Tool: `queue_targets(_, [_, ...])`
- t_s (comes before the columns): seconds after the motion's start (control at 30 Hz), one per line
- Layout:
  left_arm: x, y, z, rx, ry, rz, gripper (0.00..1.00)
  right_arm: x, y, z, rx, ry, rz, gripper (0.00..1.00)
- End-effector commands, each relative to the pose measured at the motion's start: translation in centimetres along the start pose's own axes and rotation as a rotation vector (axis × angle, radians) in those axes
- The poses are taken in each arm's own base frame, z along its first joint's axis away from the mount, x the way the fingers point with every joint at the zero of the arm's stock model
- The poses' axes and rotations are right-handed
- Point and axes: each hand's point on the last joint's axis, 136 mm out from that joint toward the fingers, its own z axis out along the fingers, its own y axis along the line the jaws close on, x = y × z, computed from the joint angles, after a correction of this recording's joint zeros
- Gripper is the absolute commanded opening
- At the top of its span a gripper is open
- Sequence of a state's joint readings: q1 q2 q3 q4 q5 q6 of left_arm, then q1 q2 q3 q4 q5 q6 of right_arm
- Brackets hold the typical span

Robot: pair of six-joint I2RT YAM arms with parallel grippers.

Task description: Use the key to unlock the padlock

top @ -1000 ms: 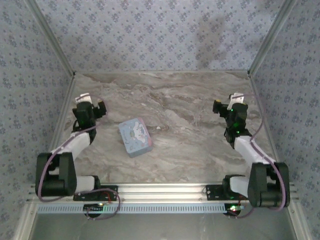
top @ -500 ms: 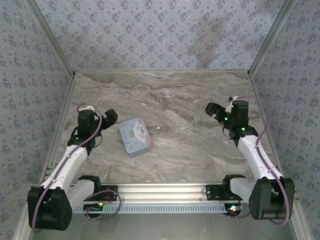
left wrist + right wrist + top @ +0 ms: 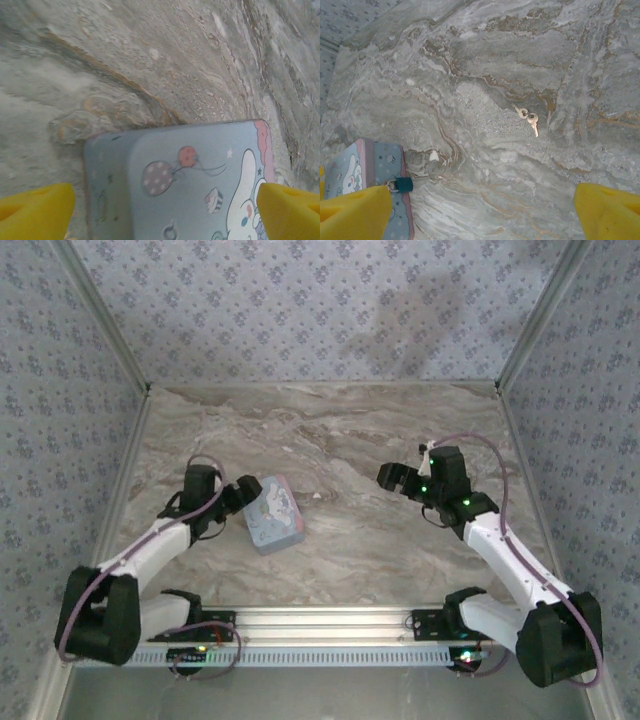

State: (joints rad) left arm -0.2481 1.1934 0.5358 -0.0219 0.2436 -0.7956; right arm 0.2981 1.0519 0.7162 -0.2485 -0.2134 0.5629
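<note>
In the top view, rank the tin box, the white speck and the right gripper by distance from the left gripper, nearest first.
1. Tin box, right beside the left gripper.
2. White speck, just past the tin.
3. Right gripper, far right.

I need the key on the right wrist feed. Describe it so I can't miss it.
Start at the pale blue tin box at the lower left, with the dark padlock on its edge. Up and right, mid-frame on the marble table, lies the key, apart from the box. Unlike the white fleck beside the box, it is brass-coloured, a tiny pair of round-headed pieces.
</note>
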Motion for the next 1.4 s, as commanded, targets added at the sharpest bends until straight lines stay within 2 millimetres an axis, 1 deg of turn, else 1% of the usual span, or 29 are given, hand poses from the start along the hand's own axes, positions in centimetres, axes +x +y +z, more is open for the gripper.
queue_targets(0.0, [-1.8,-3.4,0.6,0.084,-0.016,0.036,0.93,0.8,-0.2,-0.6,0.019,0.013,0.012,0.95])
queue_targets(0.03, [-1.8,-3.8,0.9,0.086,-0.007,0.044,0.92,1.0,-0.2,-0.6,0.020,0.018,0.011,0.95])
queue_targets(0.13, [-1.9,-5.7,1.8,0.100,0.010,0.085,0.91,1.7,-0.1,-0.6,0.019,0.039,0.005,0.95])
queue_targets(0.27, [-1.6,-9.3,3.6,0.132,0.058,0.155,0.89,2.9,-0.5,-0.1,0.041,0.074,-0.006,0.94])
queue_targets(0.37, [-0.5,-12.1,5.5,0.162,0.117,0.198,0.88,3.3,-0.7,0.2,0.053,0.099,-0.012,0.94])
queue_targets(0.5, [1.5,-15.6,7.9,0.202,0.197,0.250,0.87,3.7,-0.5,0.7,0.057,0.130,-0.024,0.93])
queue_targets(0.6, [2.9,-17.2,8.9,0.222,0.247,0.274,0.86,4.0,-0.1,1.3,0.050,0.157,-0.035,0.92])
queue_targets(0.67, [3.1,-17.8,8.7,0.224,0.248,0.294,0.86,4.1,0.5,1.7,0.043,0.176,-0.050,0.91])
queue_targets(0.73, [2.8,-17.6,7.7,0.207,0.226,0.317,0.87,4.3,1.0,2.2,0.035,0.200,-0.070,0.90])
queue_targets(0.83, [2.0,-16.5,5.2,0.150,0.173,0.356,0.89,4.4,2.1,3.0,0.015,0.227,-0.100,0.90])
queue_targets(0.9, [1.5,-15.2,3.0,0.102,0.133,0.367,0.89,4.4,2.7,3.7,0.003,0.243,-0.115,0.90])
queue_targets(0.97, [1.4,-13.7,1.0,0.057,0.105,0.362,0.90,4.5,3.3,4.6,-0.013,0.265,-0.127,0.90])
queue_targets(1.0, [1.6,-12.8,0.1,0.032,0.098,0.348,0.91,4.4,3.7,5.1,-0.017,0.275,-0.133,0.90])
queue_targets(1.07, [2.4,-10.8,-1.1,-0.013,0.105,0.315,0.91,4.2,4.5,6.0,-0.034,0.287,-0.147,0.89])
queue_targets(1.13, [3.8,-8.9,-1.8,-0.042,0.128,0.278,0.90,4.0,5.3,7.0,-0.047,0.298,-0.161,0.89])
queue_targets(1.17, [4.4,-8.4,-1.9,-0.041,0.135,0.262,0.90,4.0,5.6,7.5,-0.053,0.307,-0.163,0.89])
queue_targets(1.27, [6.0,-8.1,-1.6,0.006,0.138,0.214,0.90,3.8,7.0,8.8,-0.087,0.332,-0.176,0.87])
queue_targets(1.37, [6.6,-8.6,-0.8,0.051,0.134,0.178,0.91,3.7,7.9,10.1,-0.105,0.354,-0.185,0.87])
